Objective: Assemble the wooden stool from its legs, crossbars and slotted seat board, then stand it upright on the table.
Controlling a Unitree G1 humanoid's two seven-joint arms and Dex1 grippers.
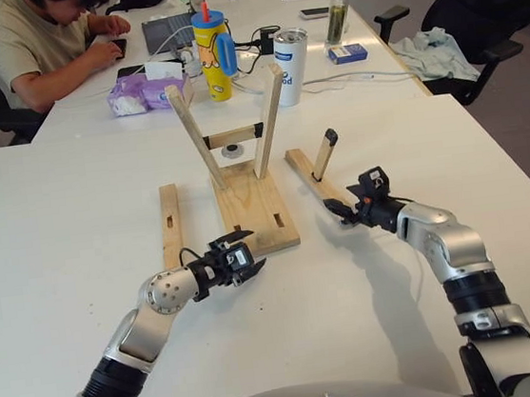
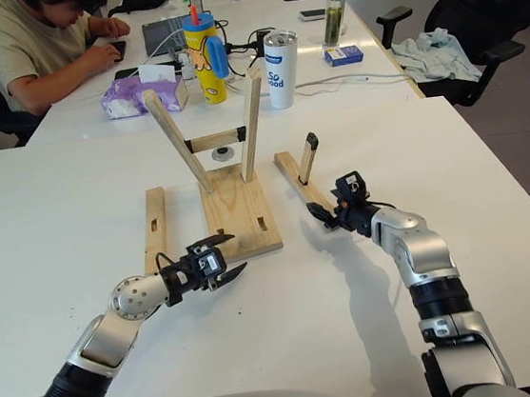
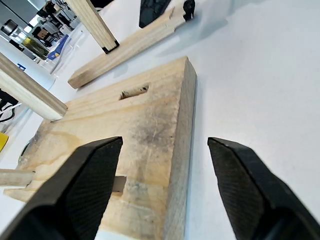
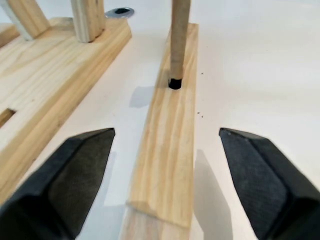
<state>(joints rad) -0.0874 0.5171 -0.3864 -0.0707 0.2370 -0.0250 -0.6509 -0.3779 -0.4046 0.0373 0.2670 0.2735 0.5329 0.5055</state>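
Left gripper [image 1: 254, 248] gapes wide, empty, at the seat board [image 1: 252, 209] corner.

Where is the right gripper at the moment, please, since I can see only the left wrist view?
Observer: The right gripper is open at the near end of the loose leg, which lies to the right of the seat board. That end sits between its fingers.
Operator: Is anything fitted into that leg?
Observer: Yes, a short crossbar stands tilted in its hole.
Operator: And how many legs are in the board?
Observer: Two standing legs, joined partway up by a second crossbar.
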